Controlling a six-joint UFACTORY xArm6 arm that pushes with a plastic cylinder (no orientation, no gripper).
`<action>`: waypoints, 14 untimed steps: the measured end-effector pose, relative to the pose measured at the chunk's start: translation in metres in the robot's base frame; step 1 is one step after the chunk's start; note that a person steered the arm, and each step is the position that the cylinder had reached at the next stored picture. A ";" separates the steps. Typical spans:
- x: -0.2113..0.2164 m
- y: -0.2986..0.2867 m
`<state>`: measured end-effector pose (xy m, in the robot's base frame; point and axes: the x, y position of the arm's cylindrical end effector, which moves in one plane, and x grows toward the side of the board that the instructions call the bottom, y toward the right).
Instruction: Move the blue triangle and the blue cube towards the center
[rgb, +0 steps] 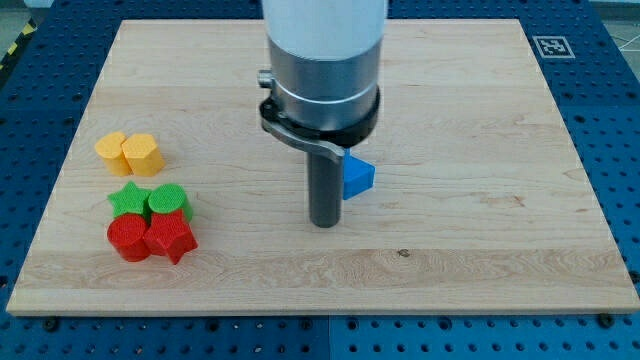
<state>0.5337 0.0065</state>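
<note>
Pale, smooth, matt wooden board (480, 250) with visible grain. Matt plastic-looking blue triangle (358, 178). Dark, faintly glossy rod ending in my tip (323, 224).

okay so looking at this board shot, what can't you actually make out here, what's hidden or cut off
- Blue cube: not visible in the camera view; it may be behind the arm's grey cylinder, but I cannot tell.
- Blue triangle block: its left part is covered by the dark rod, so contact with my tip is unclear.
- Arm: cut off by the view's top edge.
- Two yellow blocks: pressed together, exact shapes unclear.
- Red and green cluster: blocks overlap, hiding rear edges.
</note>
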 end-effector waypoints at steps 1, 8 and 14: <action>0.000 0.009; -0.047 0.066; -0.081 0.059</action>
<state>0.4529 0.0653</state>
